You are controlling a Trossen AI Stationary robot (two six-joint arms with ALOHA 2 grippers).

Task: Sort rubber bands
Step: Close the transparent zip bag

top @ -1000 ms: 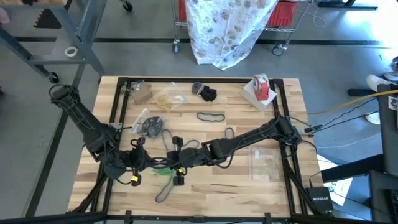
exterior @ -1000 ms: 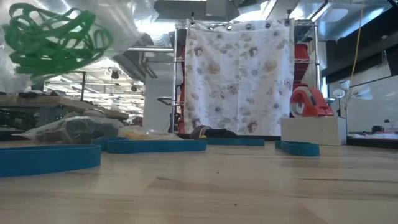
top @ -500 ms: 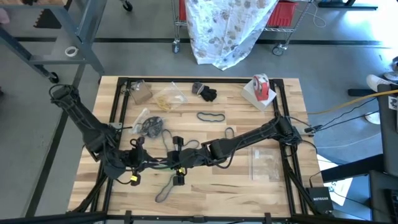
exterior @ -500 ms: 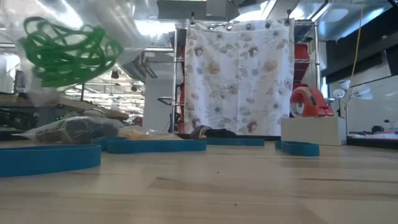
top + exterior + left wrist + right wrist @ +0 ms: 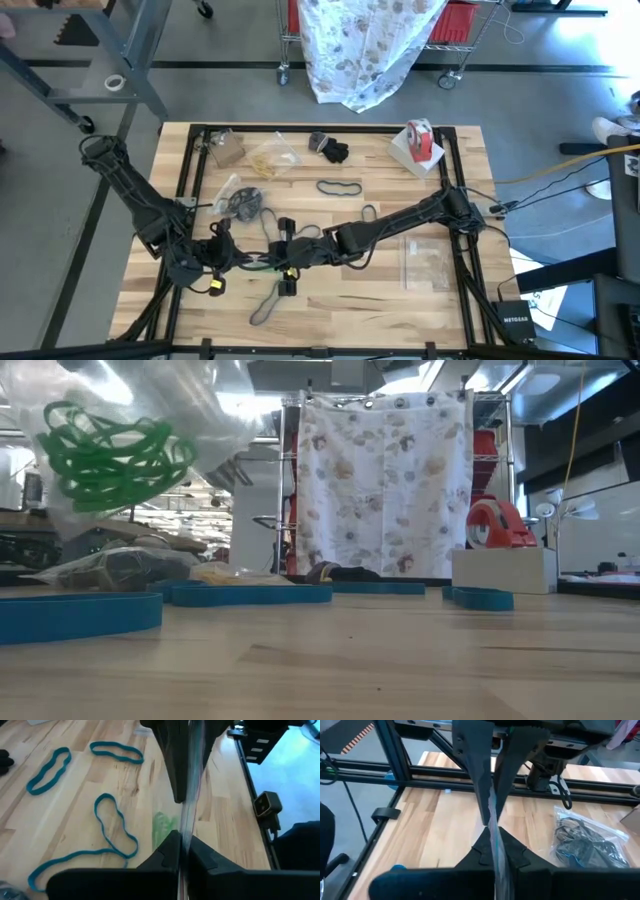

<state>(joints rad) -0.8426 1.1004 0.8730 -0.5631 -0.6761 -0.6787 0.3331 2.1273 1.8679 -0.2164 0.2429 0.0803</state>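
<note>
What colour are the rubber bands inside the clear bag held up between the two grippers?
Green rubber bands; the low view shows them best.

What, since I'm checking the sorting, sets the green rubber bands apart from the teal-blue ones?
Colour: the green rubber bands are bright green, the teal-blue rubber bands blue. Place: the green ones hang above the table inside a clear bag pinched by the left gripper and right gripper; the teal-blue ones lie on the wood. Pose: the green ones are bunched in a tangle; the teal-blue ones lie singly and flat. Both are floppy closed loops.
</note>
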